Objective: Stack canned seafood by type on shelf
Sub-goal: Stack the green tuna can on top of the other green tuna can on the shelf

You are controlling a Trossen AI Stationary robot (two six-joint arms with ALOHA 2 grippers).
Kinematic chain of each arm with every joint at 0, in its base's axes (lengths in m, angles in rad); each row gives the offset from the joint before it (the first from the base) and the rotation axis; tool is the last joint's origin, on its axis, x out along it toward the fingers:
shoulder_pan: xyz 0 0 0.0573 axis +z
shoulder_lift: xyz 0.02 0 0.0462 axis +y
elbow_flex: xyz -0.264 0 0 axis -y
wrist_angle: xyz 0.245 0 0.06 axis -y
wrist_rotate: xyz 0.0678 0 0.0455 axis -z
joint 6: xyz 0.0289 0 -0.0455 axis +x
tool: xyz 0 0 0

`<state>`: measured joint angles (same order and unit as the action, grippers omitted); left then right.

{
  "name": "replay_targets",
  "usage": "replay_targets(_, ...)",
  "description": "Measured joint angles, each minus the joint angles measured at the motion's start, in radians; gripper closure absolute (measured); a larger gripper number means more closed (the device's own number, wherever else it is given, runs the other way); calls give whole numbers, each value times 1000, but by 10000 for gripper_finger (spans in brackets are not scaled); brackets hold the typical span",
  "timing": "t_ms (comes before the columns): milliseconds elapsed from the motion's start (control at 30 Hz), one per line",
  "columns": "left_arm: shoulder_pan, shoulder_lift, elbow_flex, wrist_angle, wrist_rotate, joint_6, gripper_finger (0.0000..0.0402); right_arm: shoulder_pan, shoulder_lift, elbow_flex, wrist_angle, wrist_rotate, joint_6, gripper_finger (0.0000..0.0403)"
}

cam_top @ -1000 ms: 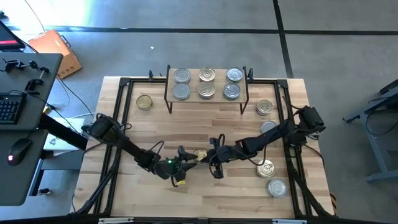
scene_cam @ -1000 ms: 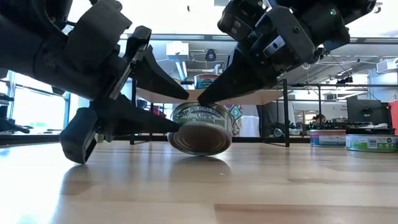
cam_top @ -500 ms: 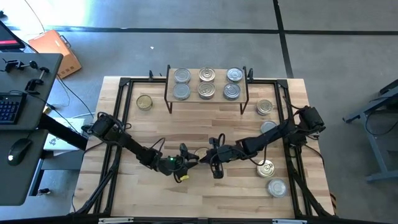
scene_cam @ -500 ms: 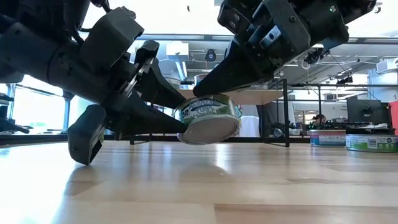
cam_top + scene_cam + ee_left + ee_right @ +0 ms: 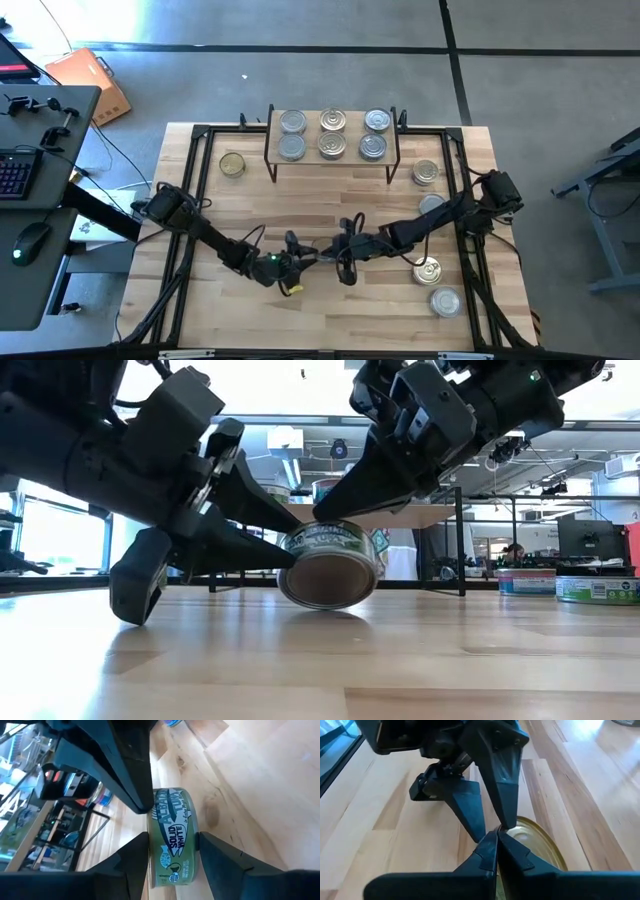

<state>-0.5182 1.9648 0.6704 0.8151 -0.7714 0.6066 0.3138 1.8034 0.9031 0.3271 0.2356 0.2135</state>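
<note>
Green-labelled tin [image 5: 328, 563] sits tilted on edge on the tabletop [image 5: 330, 310], midway along, toward the front edge. Left end effector [image 5: 172, 852] pinches its rim; right end effector [image 5: 496, 837], fingers pressed together, bears down on its top. Risk: downward push on a tilted tin could roll or squirt it out of the pinch. Shelf [image 5: 330, 165] at the back edge.

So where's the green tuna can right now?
The green tuna can sits tilted on the table's near middle, between the left gripper jaws, with the shut right gripper pressing its top, well in front of the shelf.
</note>
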Motion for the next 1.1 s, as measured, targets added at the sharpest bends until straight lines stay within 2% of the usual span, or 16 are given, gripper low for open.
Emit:
replay_targets(133,0,0,-1,-3,-27,-30,230,0,0,0,-3,2,35,403)
replay_targets(333,2,0,-1,-5,-44,-48,176,0,1,0,-6,15,51,402)
replay_targets(467,17,0,-1,-8,-39,-53,155,0,1,0,-5,16,51,402)
replay_targets(1100,41,-1,-1,-35,3,-57,151,-17,-4,0,-3,72,47,403)
